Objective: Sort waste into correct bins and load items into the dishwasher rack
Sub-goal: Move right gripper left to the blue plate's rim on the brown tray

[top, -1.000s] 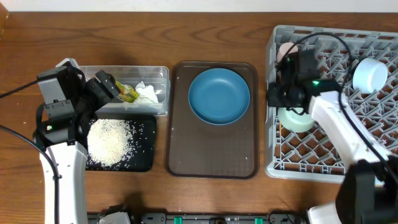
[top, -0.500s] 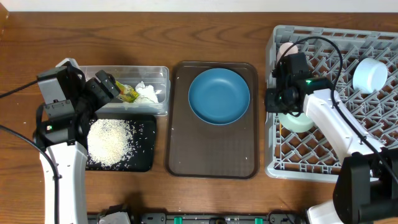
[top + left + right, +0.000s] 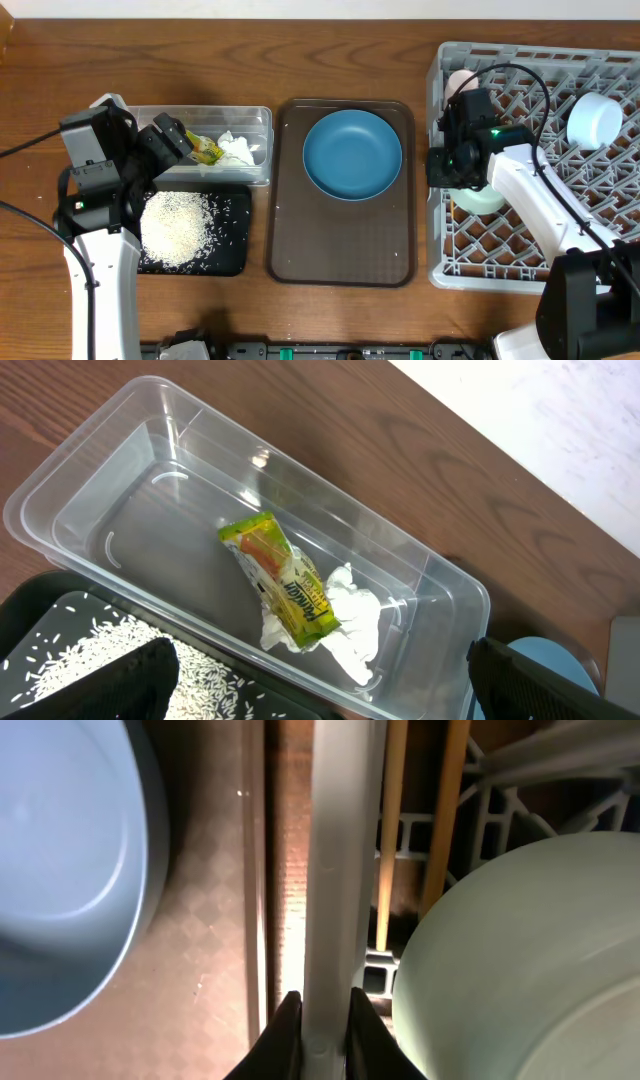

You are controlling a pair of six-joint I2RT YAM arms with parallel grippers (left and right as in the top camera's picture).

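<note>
Lowered a little at the dishwasher rack (image 3: 560, 50) since a second ago, the right end effector (image 3: 326, 1032) now sits at the rack's left wall. Its fingers are clenched on that wall's pale rim, with the chopsticks (image 3: 392, 840) and pale green bowl (image 3: 480, 197) just inside. Left of the rack, the blue plate (image 3: 352, 153) lies flat on the brown tray (image 3: 340, 250), not yet loaded. It looks rigid, fairly heavy, smooth, probably slippery and breakable, so pinching its raised rim on the rack side seems wisest. Far left of the rack, the left end effector (image 3: 172, 140) hangs released wide above the clear tub (image 3: 255, 115).
</note>
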